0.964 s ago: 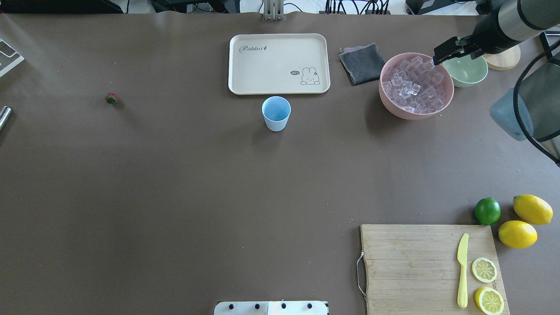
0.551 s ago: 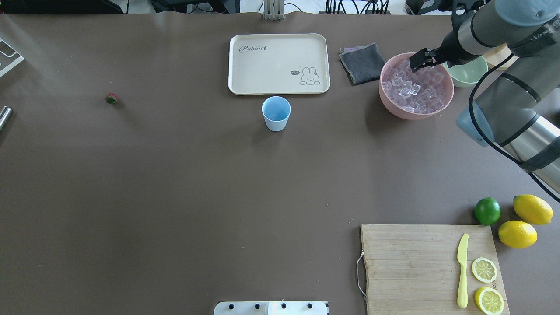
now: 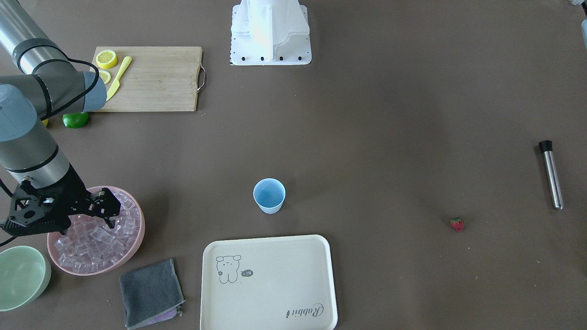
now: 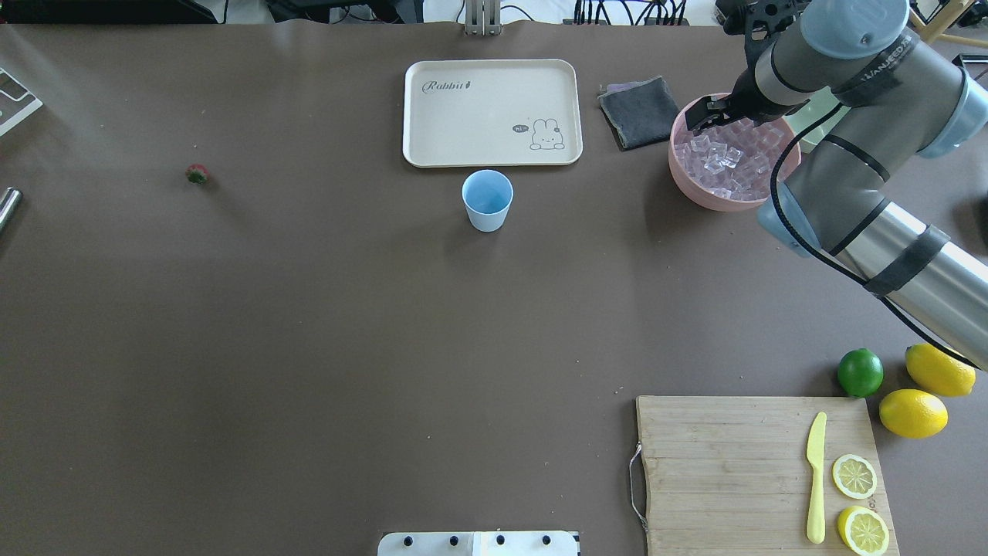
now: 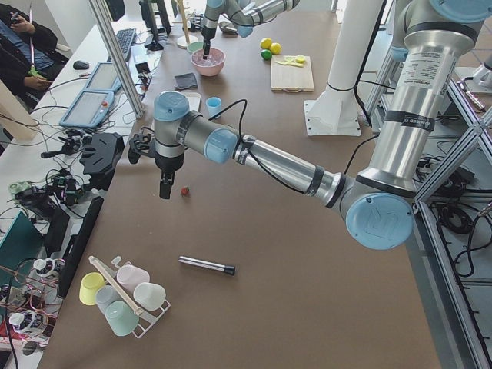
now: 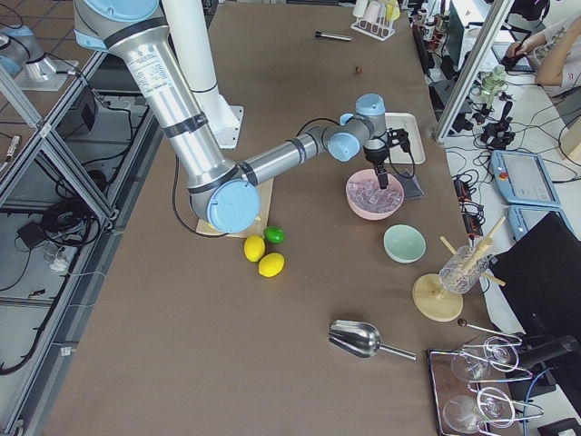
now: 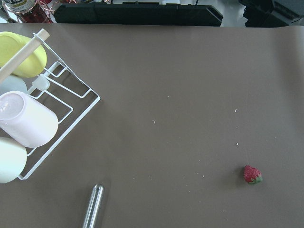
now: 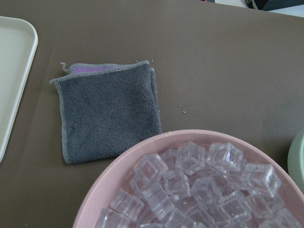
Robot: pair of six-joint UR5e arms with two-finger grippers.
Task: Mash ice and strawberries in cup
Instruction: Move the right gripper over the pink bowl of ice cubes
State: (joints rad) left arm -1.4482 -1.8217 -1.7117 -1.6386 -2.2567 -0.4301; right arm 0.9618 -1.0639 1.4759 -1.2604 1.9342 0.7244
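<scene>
The right gripper [image 4: 698, 116], opening unclear, hangs over ice [image 4: 725, 157] in the pink bowl [image 4: 682, 174] at 3 o'clock from the cup [image 4: 487, 200]; the strawberry [image 4: 197, 174] lies on the bench [image 4: 309, 347] at its 9 o'clock, near the left gripper [image 5: 164, 191], likewise unclear.

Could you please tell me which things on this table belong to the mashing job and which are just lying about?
For the job: ice in the pink bowl, cup, strawberry.
Lying about: tray, grey cloth, green bowl, cutting board, knife, lemons, lime.
</scene>
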